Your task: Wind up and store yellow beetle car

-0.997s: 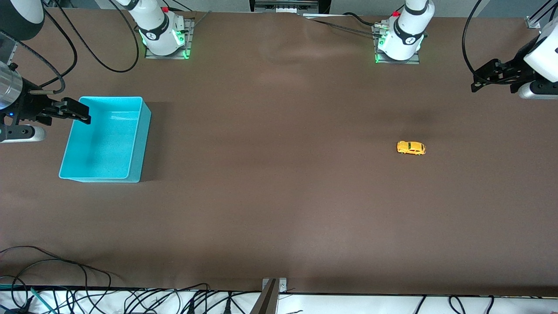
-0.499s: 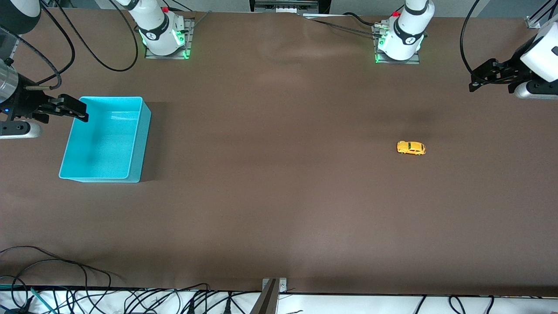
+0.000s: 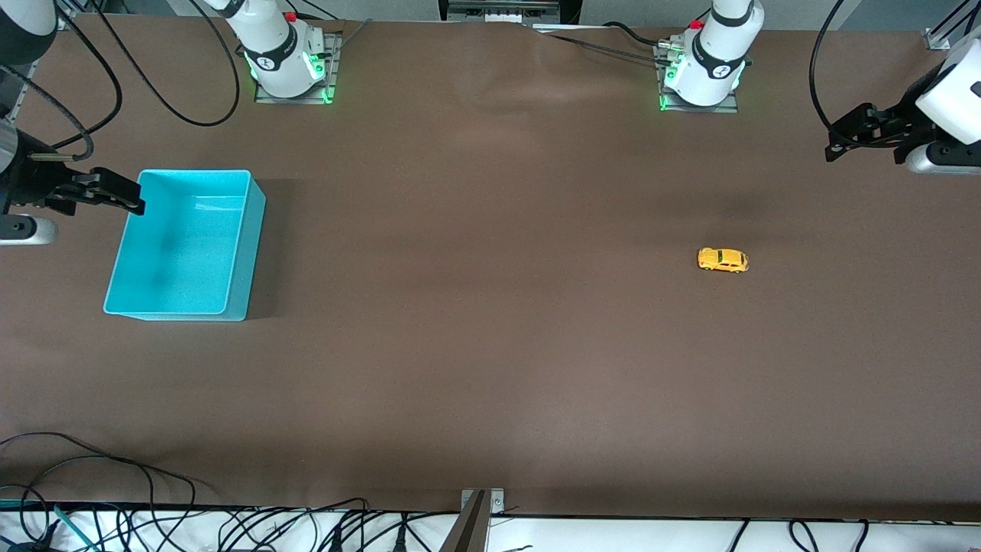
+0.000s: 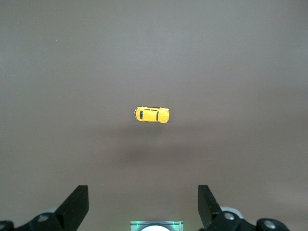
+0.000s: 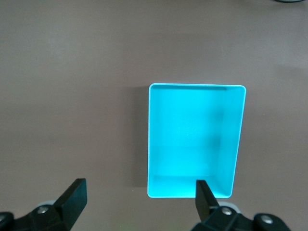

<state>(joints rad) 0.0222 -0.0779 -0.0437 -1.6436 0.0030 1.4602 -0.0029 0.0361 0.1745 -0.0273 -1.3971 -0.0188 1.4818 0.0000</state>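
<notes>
The yellow beetle car (image 3: pixel 722 260) stands on its wheels on the brown table toward the left arm's end; it also shows in the left wrist view (image 4: pixel 151 114). My left gripper (image 3: pixel 835 143) is open and empty, up in the air over the table's edge at that end, well away from the car. The turquoise bin (image 3: pixel 184 245) stands empty toward the right arm's end; it also shows in the right wrist view (image 5: pixel 195 139). My right gripper (image 3: pixel 126 199) is open and empty over the bin's outer rim.
The two arm bases (image 3: pixel 285 57) (image 3: pixel 705 65) stand at the table's edge farthest from the front camera. Loose cables (image 3: pixel 115 491) lie along the edge nearest to it. A metal bracket (image 3: pixel 475 521) sticks up at the middle of that edge.
My right gripper has drawn back from over the bin toward the table's end. My left gripper has barely shifted. The car and the bin have not moved.
</notes>
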